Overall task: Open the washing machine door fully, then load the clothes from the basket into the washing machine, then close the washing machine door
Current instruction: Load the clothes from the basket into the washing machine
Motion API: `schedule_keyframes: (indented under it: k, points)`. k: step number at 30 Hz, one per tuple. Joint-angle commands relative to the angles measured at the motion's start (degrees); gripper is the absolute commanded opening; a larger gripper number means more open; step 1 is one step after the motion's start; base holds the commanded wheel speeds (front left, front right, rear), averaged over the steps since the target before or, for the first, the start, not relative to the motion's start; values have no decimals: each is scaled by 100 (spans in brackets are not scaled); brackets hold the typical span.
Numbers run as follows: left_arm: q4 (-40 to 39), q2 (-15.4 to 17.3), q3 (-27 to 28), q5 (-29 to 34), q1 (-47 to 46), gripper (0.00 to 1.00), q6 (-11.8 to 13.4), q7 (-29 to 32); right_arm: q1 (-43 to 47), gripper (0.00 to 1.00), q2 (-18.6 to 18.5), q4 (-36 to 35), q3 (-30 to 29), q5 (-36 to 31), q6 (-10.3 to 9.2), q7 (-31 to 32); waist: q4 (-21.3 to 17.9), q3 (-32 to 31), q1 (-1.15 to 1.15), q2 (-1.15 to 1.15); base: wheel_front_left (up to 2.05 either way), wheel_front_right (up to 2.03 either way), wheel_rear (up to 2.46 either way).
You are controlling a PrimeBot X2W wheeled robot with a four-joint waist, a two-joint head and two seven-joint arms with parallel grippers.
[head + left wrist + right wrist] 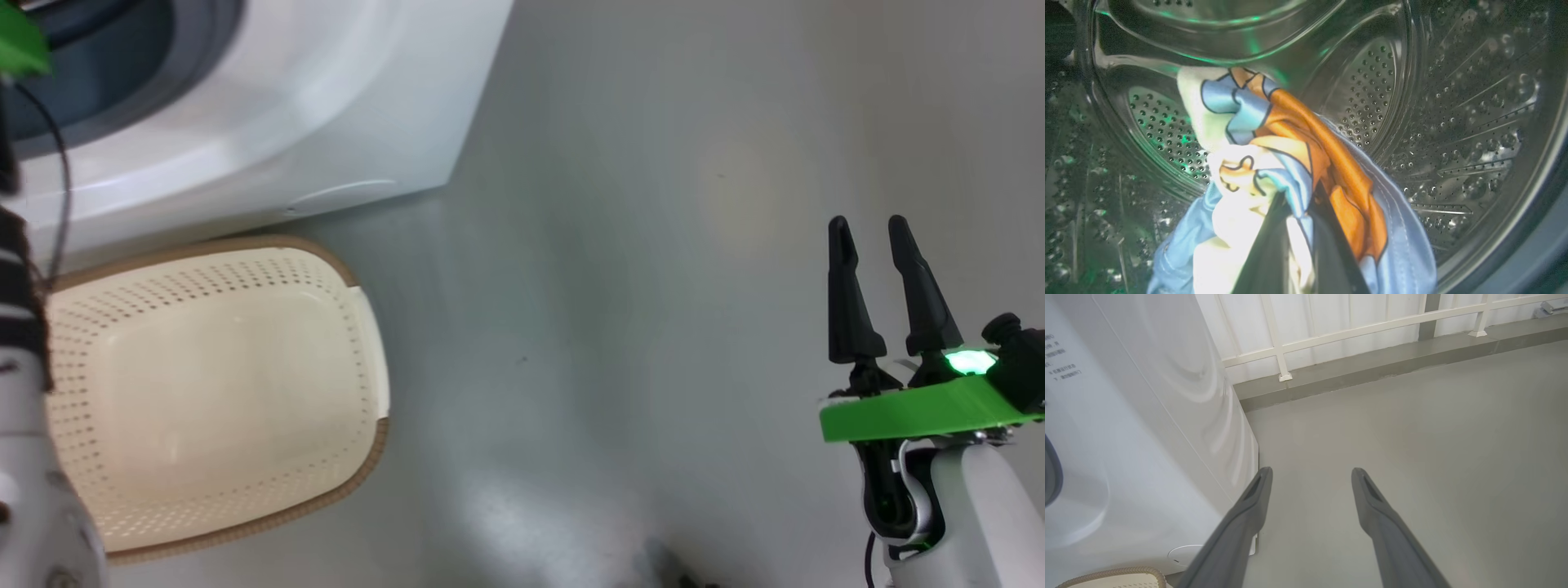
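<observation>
Left wrist view: the left gripper (1298, 204) had its jaws clenched on the clothes (1274, 155), with the fingertips buried in the folds and impossible to make out. The fabric was smooth and bunched, light blue with cream and orange patches. It hung inside the glossy steel drum (1453, 122), whose perforated, ribbed wall was dim in places.

Head view: the washing machine (326, 106) was cut off at the top edge, its front white and curved. The basket (367, 343), cream perforated plastic with a brown woven-look rim, stood on the floor (612, 327) just beside it, its left side hidden by the left forearm (33, 490). The right gripper (868, 227) hung well apart, jaws released.
</observation>
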Motion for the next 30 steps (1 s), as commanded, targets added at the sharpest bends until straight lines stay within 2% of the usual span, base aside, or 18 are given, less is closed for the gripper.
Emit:
schedule_keyframes:
  k: [1,3,5,7,12,19,30]
  points:
    - [-132,304,30,73,-145,0,66,-35,-49,100,-32,-123,122,70,26,-45,-183,165,0,0,0,0,0]
    - [20,386,25,115,-188,0,113,-35,-69,100,-11,-109,144,81,26,-45,-256,195,0,0,0,0,0]
    - [248,458,29,135,-218,35,157,-35,-77,100,10,-97,159,87,26,-45,-316,210,0,0,0,0,0]
    - [438,522,39,145,-246,100,207,-35,-71,100,28,-95,165,91,26,-45,-359,219,0,0,0,0,0]
    - [675,642,77,111,-315,100,243,-35,-66,100,61,-79,152,92,26,-45,-406,216,0,0,0,0,0]
    - [716,624,92,57,-247,100,249,-35,-72,100,81,-66,140,73,26,-45,-350,117,0,0,0,0,0]
    - [584,427,211,-147,550,100,60,-35,37,100,-88,-54,156,-19,26,-45,-138,-472,0,0,0,0,0]
